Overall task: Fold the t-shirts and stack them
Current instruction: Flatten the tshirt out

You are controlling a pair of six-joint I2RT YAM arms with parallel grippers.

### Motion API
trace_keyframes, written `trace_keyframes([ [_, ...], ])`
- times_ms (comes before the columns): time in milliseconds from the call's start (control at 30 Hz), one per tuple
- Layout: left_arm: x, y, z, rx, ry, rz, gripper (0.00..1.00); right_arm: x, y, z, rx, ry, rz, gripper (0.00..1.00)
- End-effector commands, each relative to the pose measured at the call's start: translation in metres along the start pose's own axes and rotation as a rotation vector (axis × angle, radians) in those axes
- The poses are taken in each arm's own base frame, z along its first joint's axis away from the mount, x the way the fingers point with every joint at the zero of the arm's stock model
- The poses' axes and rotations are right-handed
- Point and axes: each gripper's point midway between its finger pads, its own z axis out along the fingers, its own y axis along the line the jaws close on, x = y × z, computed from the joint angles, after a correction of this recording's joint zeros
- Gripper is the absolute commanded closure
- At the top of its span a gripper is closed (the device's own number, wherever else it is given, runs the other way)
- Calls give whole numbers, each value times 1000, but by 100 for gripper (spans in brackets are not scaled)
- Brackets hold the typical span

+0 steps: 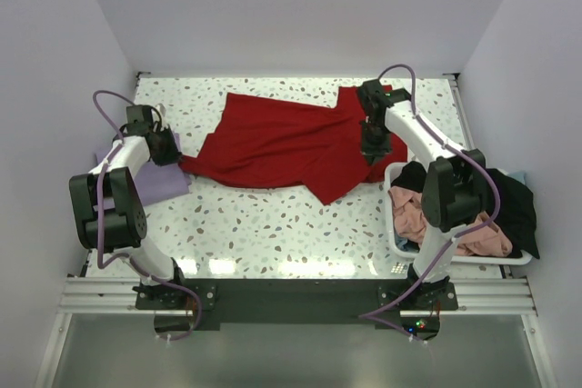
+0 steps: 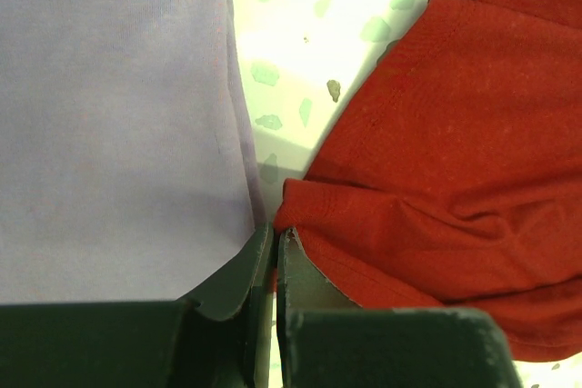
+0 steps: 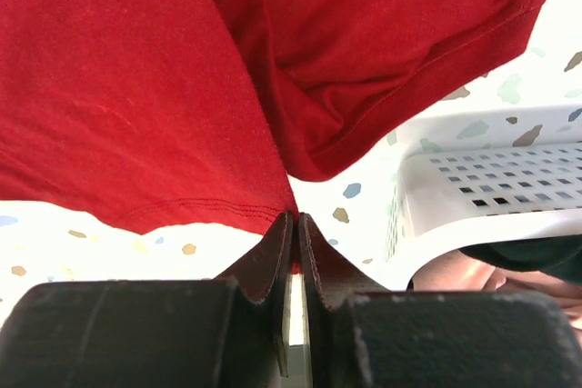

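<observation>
The spread shirt point(image 1: 273, 143) lies centre, folded shirt point(image 1: 164, 184) left, basket point(image 1: 394, 224) of seemingly more shirts point(image 1: 414, 215) right.

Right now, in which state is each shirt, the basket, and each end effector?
Red t-shirt, unfolded, rumpled, pinched at two edges.
Lavender t-shirt, lying flat, ungripped.
Basket, upright, holding several shirts.
Salmon-pink t-shirt, crumpled in basket.
Black t-shirt, crumpled, hanging over the basket rim.
Left end effector, shut on red t-shirt.
Right end effector, shut on red t-shirt.

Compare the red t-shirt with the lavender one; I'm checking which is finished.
The red t-shirt sprawls rumpled in the middle; the lavender t-shirt lies flat at left. The left gripper and right gripper pinch the red one; nothing holds the lavender one. Both are plain cloth.
</observation>
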Motion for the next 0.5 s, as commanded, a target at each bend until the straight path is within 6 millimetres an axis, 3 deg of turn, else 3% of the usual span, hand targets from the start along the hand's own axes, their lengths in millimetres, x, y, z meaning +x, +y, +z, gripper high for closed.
trace_keyframes([
  [0, -20, -5, -11, 30, -75, 22, 100, 1, -2, -13, -17, -22, -2, 98],
  [200, -18, -8, -18, 39, -84, 22, 100, 6, 4, -18, -69, -19, 4, 100],
  [300, -21, -11, -22, 48, -89, -2, 100, -7, 12, -40, -118, -60, 15, 100],
  [400, -30, -26, -27, 111, -123, -37, 100, -19, 21, -58, -172, -95, 31, 100],
  [467, -40, -43, -33, 165, -151, -69, 100, -38, 25, -80, -207, -152, 52, 100],
])
